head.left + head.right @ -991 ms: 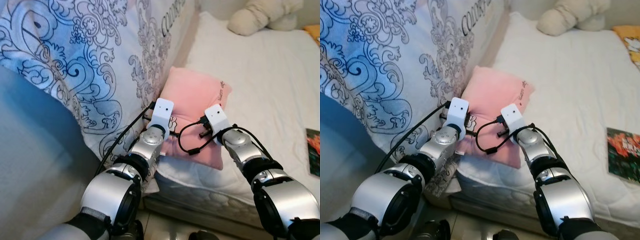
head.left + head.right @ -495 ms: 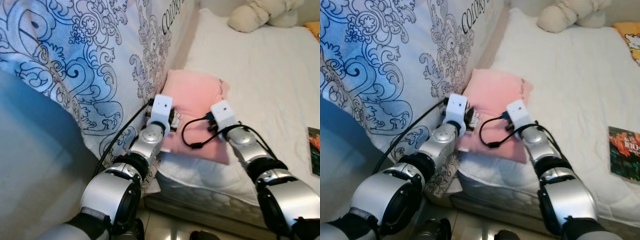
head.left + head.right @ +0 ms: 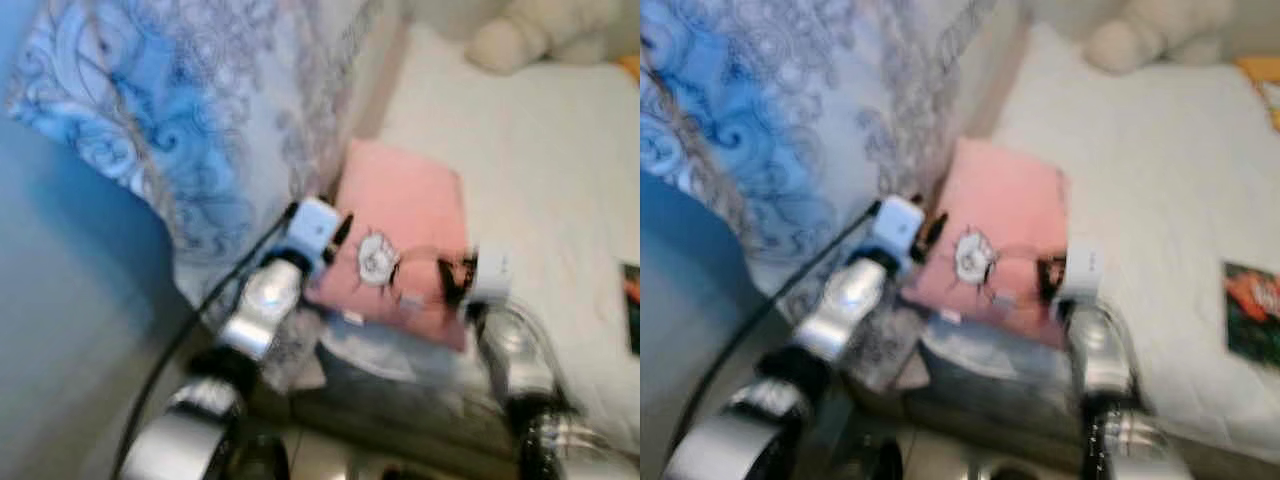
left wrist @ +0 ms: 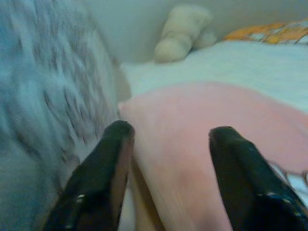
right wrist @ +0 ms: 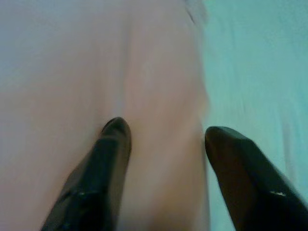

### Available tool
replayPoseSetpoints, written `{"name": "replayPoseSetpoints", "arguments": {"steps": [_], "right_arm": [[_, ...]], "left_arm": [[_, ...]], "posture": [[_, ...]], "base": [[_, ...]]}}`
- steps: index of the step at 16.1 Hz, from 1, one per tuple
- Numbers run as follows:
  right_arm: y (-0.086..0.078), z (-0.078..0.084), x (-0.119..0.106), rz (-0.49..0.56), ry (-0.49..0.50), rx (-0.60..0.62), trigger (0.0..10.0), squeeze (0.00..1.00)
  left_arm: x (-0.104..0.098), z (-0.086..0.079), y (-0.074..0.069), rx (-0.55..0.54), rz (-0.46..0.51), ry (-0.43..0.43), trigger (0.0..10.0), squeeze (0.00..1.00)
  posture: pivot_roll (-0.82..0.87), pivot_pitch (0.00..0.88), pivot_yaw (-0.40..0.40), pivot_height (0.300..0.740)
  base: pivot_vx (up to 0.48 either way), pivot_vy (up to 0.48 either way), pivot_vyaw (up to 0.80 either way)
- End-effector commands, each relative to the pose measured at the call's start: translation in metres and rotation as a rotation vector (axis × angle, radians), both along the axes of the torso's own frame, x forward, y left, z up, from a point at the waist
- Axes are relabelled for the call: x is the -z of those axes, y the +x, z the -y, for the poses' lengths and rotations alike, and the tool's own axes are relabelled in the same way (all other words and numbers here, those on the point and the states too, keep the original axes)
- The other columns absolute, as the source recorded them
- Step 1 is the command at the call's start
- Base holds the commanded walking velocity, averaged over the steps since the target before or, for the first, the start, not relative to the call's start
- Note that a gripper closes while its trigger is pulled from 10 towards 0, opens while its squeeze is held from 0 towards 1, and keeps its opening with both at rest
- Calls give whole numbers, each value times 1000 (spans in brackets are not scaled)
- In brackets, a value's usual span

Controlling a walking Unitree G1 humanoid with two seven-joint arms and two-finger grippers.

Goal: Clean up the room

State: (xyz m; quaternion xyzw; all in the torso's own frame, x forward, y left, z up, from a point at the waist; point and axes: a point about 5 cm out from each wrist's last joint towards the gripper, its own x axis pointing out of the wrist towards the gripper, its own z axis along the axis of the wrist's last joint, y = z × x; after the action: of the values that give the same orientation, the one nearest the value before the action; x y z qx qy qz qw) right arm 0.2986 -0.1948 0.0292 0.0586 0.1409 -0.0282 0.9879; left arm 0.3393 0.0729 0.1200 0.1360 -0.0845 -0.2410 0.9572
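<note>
Since a second ago both arms have moved apart: the left pincer (image 4: 168,159) and right pincer (image 5: 163,159), fingers apart, now straddle the pink pillow (image 3: 405,235) at the bed's (image 3: 560,180) near-left edge, so a two-handed lift looks imminent.

Motion blur smeared both head views; the drawing on the pink pillow (image 3: 400,240) was unreadable.

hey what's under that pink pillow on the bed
The pink pillow lies on the white mattress, near its front edge, beside the blue patterned blanket. Both grippers, left and right, straddle it with jaws open. Anything beneath the pillow is hidden.
</note>
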Motion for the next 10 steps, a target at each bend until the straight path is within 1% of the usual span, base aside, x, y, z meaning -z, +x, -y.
{"name": "replayPoseSetpoints", "arguments": {"steps": [1,2,3,4,5,6,7,8,9,10], "right_arm": [[-6,-5,4,-8,102,58,10000,1000],[-9,-15,10,-35,216,92,10000,1000],[-9,-33,15,-57,331,104,10000,1000],[-4,-46,12,-60,347,70,10000,1000],[-1,-49,6,-42,348,68,10000,1000],[2,-45,-10,31,358,53,10000,1000],[0,-41,-24,83,359,46,10000,1000],[-3,-38,-38,118,401,67,10000,1000],[-5,-42,-43,120,459,59,10000,1000],[-5,-49,-42,89,564,60,10000,1000]], "left_arm": [[-21,-14,3,-9,81,-5,10000,1000],[-26,-17,2,-10,98,-4,10000,1000],[-35,-16,1,0,130,-10,10000,1000],[-44,-11,1,18,149,-17,10000,1000],[-49,-6,-1,39,154,-18,10000,1000],[-48,-3,-4,55,144,-23,10000,1000],[-43,-3,-9,62,116,-33,10000,1000],[-34,-3,-18,71,80,-27,10000,1000],[-29,-3,-23,72,59,-27,10000,1000],[-27,-1,-25,70,45,-27,10000,1000]], "posture": [[49,0,20,740],[49,0,28,740],[53,0,32,740],[59,0,33,740],[61,0,32,740],[60,0,30,740],[55,0,28,740],[54,0,22,740],[54,0,21,740],[54,0,21,740]], "base": [[0,0,0],[0,0,0],[0,0,0],[0,0,0],[0,0,0],[0,0,0],[0,0,0],[0,0,0],[0,0,0],[0,0,0]]}}
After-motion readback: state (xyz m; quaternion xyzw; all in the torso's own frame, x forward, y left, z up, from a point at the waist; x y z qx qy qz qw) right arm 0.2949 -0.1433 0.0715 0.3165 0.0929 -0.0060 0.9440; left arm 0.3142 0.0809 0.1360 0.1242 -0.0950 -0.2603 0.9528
